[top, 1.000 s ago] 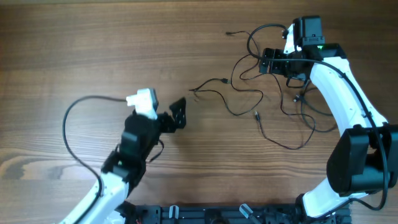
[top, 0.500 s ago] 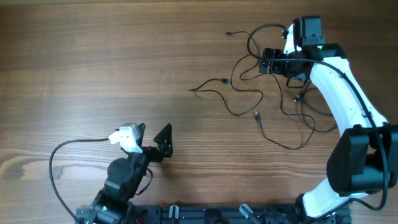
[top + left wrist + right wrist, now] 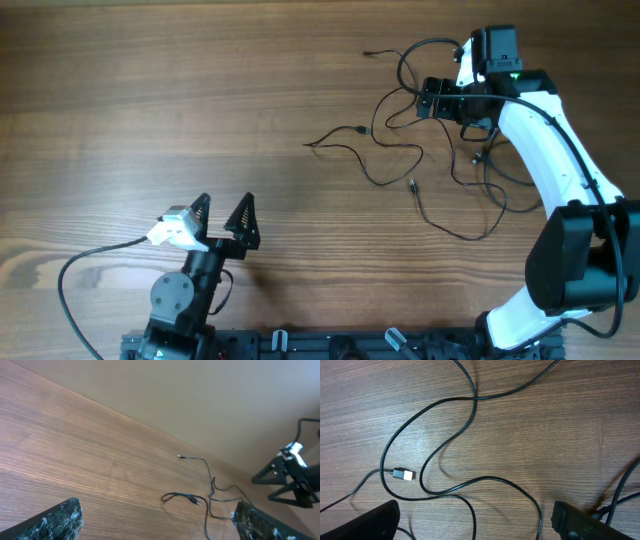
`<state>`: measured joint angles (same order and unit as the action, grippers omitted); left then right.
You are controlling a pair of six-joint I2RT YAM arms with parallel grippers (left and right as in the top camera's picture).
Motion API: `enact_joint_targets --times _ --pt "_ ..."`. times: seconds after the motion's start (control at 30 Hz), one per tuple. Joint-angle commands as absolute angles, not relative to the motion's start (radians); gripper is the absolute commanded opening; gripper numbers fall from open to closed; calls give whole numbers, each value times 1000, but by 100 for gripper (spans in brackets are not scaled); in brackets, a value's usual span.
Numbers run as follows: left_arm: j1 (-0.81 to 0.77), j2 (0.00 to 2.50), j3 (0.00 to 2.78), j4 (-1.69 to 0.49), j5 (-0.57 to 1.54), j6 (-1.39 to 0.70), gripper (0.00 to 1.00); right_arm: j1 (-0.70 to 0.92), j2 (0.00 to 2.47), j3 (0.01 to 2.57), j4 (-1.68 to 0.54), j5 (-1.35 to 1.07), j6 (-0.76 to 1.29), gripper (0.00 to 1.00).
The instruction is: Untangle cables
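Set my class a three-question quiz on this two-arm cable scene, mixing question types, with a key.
1. True or false: the left gripper holds one of the thin black cables.
2. The right gripper hangs: A) above the tangled cables; B) beside the left gripper; C) outside the overhead view.
3. Short answer: what colour is the small plug end seen in the right wrist view?
Key: 1 false; 2 A; 3 silvery.
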<state>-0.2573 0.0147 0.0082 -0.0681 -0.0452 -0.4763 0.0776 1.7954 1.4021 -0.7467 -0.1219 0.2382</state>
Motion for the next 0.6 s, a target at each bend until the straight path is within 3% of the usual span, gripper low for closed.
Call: enact_joint_targets --times 0.0,0.57 --pt "-226 3 6 -75 -9 -456 100 80 1810 1399 -744 -104 238 100" --pt "-227 28 6 -72 -9 -456 100 80 1810 1399 -744 -104 238 100"
